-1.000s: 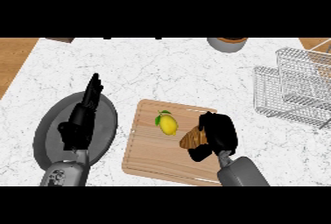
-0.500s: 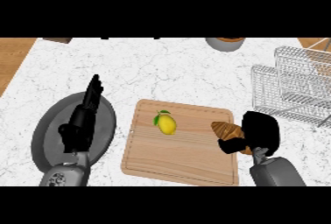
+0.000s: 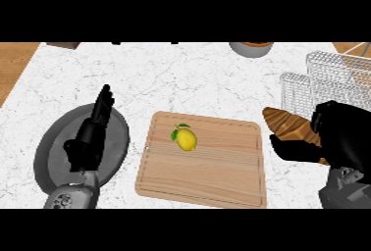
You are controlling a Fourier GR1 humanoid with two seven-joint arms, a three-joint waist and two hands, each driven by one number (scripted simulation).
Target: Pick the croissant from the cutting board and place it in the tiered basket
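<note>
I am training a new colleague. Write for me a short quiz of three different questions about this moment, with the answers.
1. True or false: the croissant lies on the cutting board.
2. Which thing is on the board now? A) lemon B) bowl C) knife
3. Fill in: the left hand rests open over the grey ____.

Key:
1. False. The right hand holds it, off the board's right edge, near the wire basket.
2. A.
3. plate.
</note>
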